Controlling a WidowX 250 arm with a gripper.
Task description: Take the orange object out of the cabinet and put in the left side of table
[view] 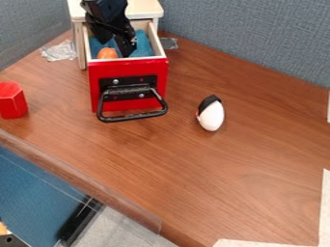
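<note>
The black gripper (114, 45) hangs down into the pulled-out red-fronted drawer (95, 69) from above. Its fingers are apart, with blue lining showing between them. Inside the drawer, near its front left corner, lies the orange object (107, 53), just below and beside the fingers; whether they touch it I cannot tell. The cabinet (149, 9), with a pale wooden top, stands at the top left of the view, partly behind the arm. Brown wood forms the table (168, 164).
A red hexagonal block (11, 100) stands at the table's left side. To the right of the drawer lies a white egg-shaped object (211, 116) with a black part. The drawer's black handle (133, 116) juts forward. Grey-blue partitions (251, 38) border the table behind.
</note>
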